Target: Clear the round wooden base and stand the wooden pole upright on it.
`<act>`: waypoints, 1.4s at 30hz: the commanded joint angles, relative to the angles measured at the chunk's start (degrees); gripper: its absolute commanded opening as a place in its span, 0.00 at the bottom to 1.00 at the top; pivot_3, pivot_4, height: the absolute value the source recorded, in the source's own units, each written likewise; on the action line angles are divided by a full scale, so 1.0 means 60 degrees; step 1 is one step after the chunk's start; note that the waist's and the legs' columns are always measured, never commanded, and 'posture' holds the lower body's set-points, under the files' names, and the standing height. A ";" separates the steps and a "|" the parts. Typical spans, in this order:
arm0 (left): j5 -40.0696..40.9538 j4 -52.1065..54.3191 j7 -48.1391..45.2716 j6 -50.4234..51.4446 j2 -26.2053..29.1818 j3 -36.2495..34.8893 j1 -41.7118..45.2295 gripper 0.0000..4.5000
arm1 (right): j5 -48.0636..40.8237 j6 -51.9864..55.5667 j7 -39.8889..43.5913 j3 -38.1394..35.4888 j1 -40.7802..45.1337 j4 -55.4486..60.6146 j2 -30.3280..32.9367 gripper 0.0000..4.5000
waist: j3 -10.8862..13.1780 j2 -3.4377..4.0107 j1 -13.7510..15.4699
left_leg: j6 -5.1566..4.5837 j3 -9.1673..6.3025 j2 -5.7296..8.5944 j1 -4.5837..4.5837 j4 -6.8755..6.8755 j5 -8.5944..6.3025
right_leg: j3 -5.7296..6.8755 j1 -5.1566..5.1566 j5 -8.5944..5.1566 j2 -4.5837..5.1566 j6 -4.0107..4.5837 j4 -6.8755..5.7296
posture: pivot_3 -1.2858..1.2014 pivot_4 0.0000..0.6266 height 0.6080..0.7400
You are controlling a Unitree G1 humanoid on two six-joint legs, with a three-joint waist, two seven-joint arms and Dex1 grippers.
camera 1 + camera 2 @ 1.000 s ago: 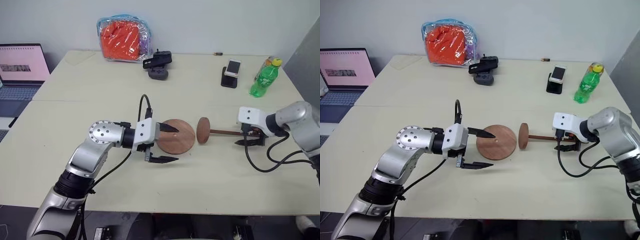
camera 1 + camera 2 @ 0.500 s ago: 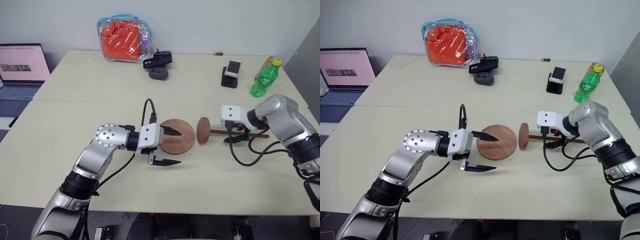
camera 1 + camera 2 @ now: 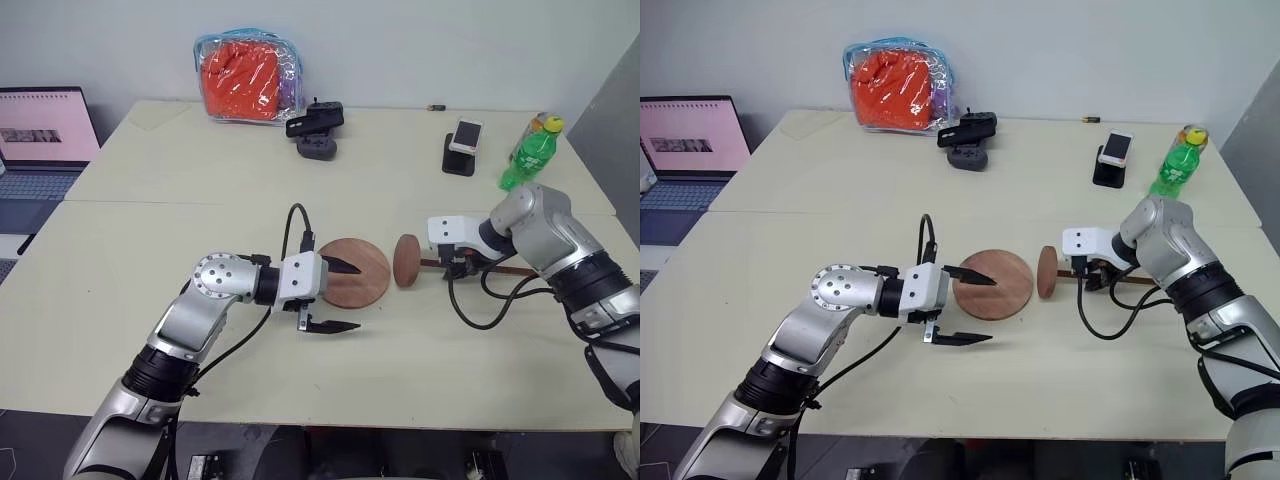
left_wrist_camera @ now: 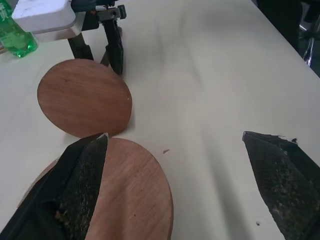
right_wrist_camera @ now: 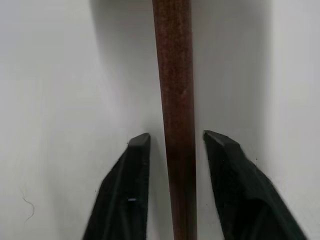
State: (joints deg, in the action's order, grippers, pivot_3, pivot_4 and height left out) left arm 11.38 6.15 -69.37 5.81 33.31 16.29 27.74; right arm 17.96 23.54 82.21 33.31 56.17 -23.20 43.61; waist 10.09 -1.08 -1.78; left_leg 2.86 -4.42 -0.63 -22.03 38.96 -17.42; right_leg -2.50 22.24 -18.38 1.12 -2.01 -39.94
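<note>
Table (image 3: 150,230): pale cream top. Laptop (image 3: 40,135), lid open, screen lit, at 9-10 o'clock edge. Clear zip pouch w/ orange contents (image 3: 245,78) at 11 o'clock. Black handheld device (image 3: 316,130) approx 12 o'clock. Phone on black stand (image 3: 462,143) at 1 o'clock; green bottle, yellow cap (image 3: 528,155) beside it, 2 o'clock.

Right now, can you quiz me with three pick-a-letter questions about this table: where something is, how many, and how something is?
1. Where is the green bottle? A) far right side of the table B) the middle C) the near left corner
2. How many round wooden discs are there? A) one B) two C) four
3. The wooden pole is: A) standing upright B) held in the air C) lying down
Answers: 1 A, it stands by the right edge; 2 B, the round wooden base plus the pole's end disc; 3 C, it lies flat on the table.
</note>
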 commanded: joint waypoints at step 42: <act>0.2696 0.1674 0.0092 0.3410 0.3120 -0.3492 -0.1311 1.00 | -0.6214 0.0990 -0.6808 -0.5609 -0.3897 0.7983 -0.5995 0.05 | 0.0017 0.0027 -0.0025 | -0.0004 -0.0023 -0.0006 -0.0007 -0.0016 -0.0002 | 0.0021 0.0009 0.0000 -0.0012 0.0000 -0.0015 | 0.52 0.24 1.00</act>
State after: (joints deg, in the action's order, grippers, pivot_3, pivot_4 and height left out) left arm 26.85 13.51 -69.31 26.05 50.82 -2.88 19.87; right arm -19.05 31.67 41.65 -1.91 33.86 24.21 7.38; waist 10.19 -0.92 -1.94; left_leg 2.84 -4.55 -0.67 -22.07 38.87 -17.43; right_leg -2.37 22.29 -18.38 1.05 -2.01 -40.03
